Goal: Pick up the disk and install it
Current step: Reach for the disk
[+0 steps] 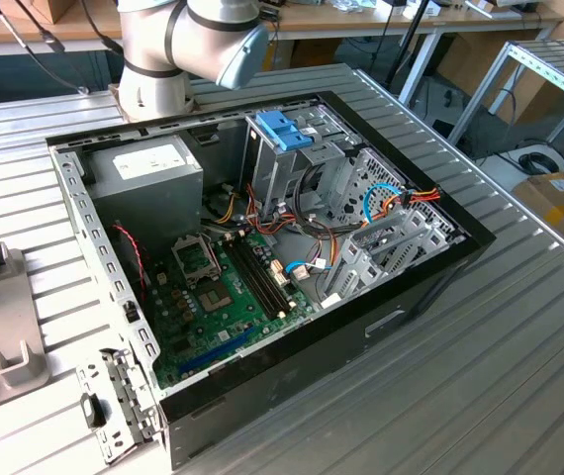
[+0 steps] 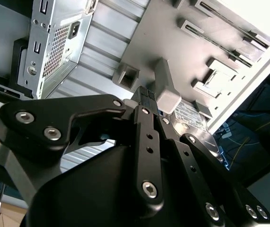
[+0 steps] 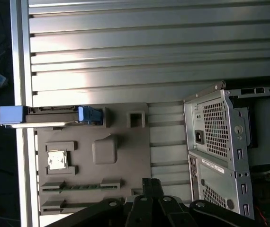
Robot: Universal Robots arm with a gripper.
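Note:
The disk [image 3: 49,113] stands on edge in a slot of a grey fixture plate [image 3: 125,156], close to the table's edge; its light-blue carrier frame shows at both ends. In the second wrist view, part of the disk [image 2: 192,116], with white label and shiny metal, shows behind the black fingers. My gripper [image 3: 150,182] hangs above the plate, apart from the disk, with its fingertips together and nothing between them. The same closed gripper [image 2: 146,94] points at a grey block on the plate [image 2: 173,42].
An open computer case [image 1: 262,247] lies on the slatted metal table, with a motherboard, a grey power supply [image 1: 148,168] and a drive cage topped by a blue latch [image 1: 284,129]. The case's rear panel [image 3: 220,142] sits beside the fixture. Grey holders [image 1: 5,327] stand at the exterior view's left.

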